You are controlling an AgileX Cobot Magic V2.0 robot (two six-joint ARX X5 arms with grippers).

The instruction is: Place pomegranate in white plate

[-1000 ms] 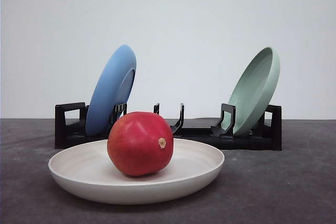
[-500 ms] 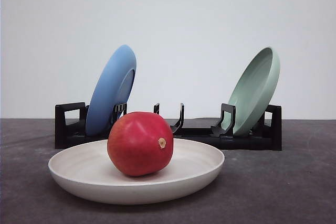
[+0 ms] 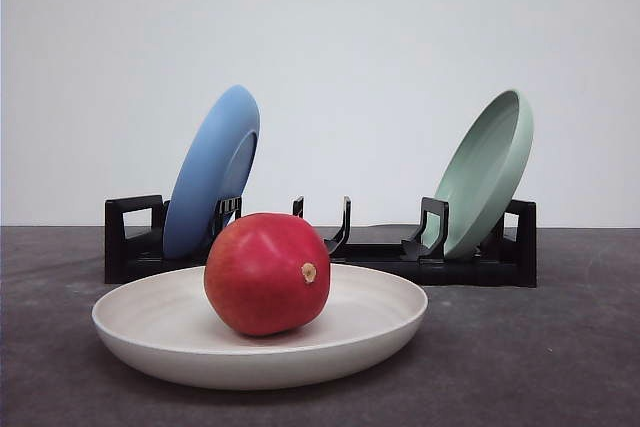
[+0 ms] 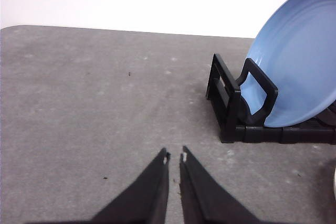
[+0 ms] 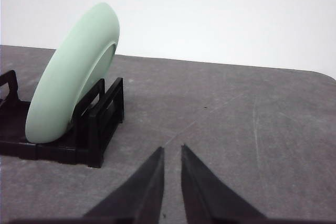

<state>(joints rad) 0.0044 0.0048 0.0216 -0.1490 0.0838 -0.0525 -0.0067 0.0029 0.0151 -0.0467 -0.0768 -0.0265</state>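
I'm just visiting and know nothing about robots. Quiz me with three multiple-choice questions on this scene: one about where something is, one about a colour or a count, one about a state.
1. Where is the pomegranate?
A. In the white plate
B. In the black rack
C. On the bare table

2. How many plates stand in the rack?
A. One
B. Two
C. Three

3. How is the left gripper?
A. Wide open
C. Clamped on the fruit
B. Nearly shut, holding nothing

Answers:
1. A: the fruit sits inside the white plate, in front of the rack.
2. B: the blue plate and the pale green plate lean in it.
3. B: its fingers show a thin gap over the bare table, with nothing between them.
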